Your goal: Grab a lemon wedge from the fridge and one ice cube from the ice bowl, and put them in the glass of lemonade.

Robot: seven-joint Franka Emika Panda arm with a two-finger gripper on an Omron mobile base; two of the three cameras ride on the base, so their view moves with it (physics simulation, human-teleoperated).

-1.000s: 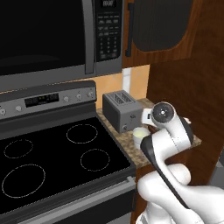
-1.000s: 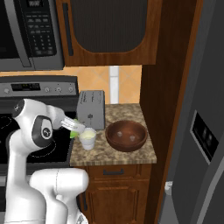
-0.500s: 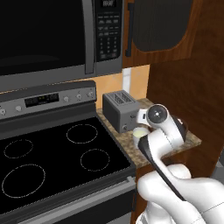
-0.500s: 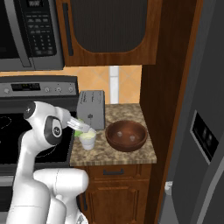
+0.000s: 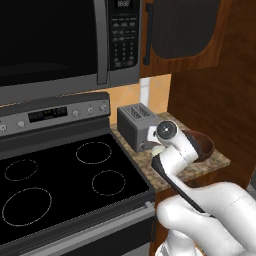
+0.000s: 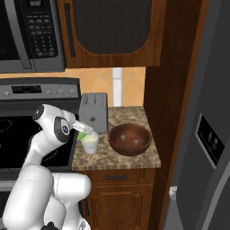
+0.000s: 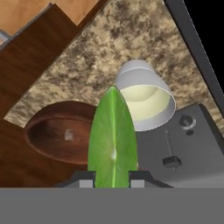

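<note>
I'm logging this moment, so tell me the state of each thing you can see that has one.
gripper: shut on the lemon wedge, above the glass.
glass of lemonade: upright on the counter, holding pale liquid, no wedge in it yet.
ice bowl: upright, small pale bits inside.
toaster: slots empty.
fridge: dispenser door open.

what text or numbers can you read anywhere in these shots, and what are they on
None can be read as words.
microwave keypad: rows of pale button labels, too small and blurred to read.
microwave display: pale marks, unreadable.
stove control panel: a small display with faint marks, unreadable.
fridge dispenser panel: small pale icons, no readable text.
toaster, ice bowl, glass of lemonade: no lettering to be seen.
</note>
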